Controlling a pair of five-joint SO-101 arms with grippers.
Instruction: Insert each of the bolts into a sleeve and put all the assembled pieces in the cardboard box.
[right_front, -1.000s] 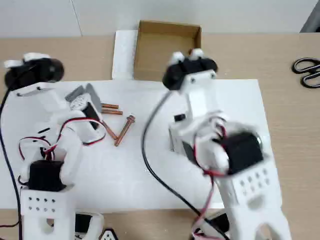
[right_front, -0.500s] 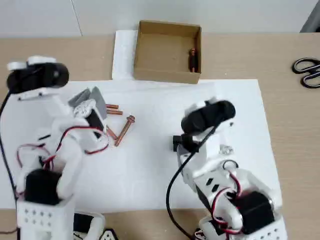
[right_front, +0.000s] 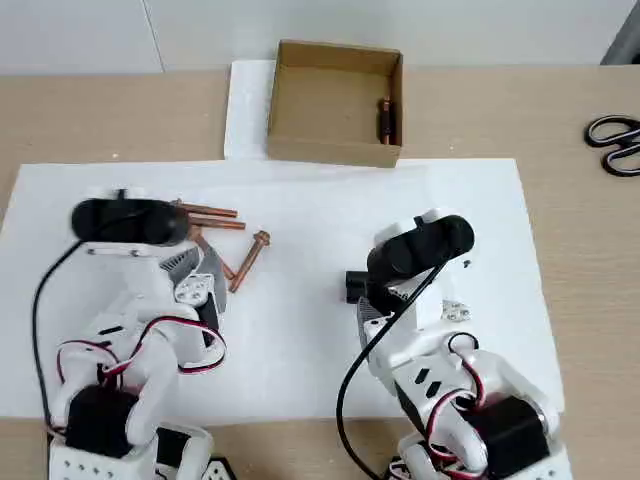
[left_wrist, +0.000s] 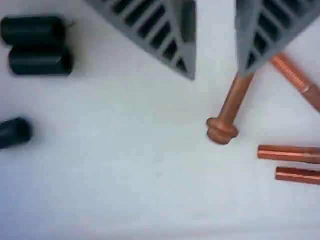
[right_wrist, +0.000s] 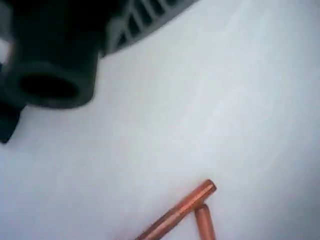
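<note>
Hanging low over the white sheet (right_front: 300, 370), the left gripper (left_wrist: 217, 72) has its jaws parted with nothing between them. In its wrist view one grey tip overlaps the shaft of a flanged bolt (left_wrist: 227, 112), whose head points toward the bottom of the frame. That view also picks out two copper bolt shafts lying side by side at the lower right, a threaded rod (left_wrist: 300, 82) at the right edge, and black tubes (left_wrist: 36, 46) at the upper left. The high view places the same copper parts left of centre and adds the cardboard box (right_front: 320, 100) at top centre, with one copper piece (right_front: 385, 120) lying along its right wall. The right gripper (right_front: 366, 302) sits just right of centre. Its wrist view has a hollow black tube (right_wrist: 50, 75) looming at the upper left, and whether that gripper is open or closed cannot be told. A pale wooden bench (right_front: 580, 250) carries the sheet, scissors (right_front: 615, 143) lie at the frame's right edge, and a pale grey surface (right_front: 100, 30) runs beyond the bench's far edge.
</note>
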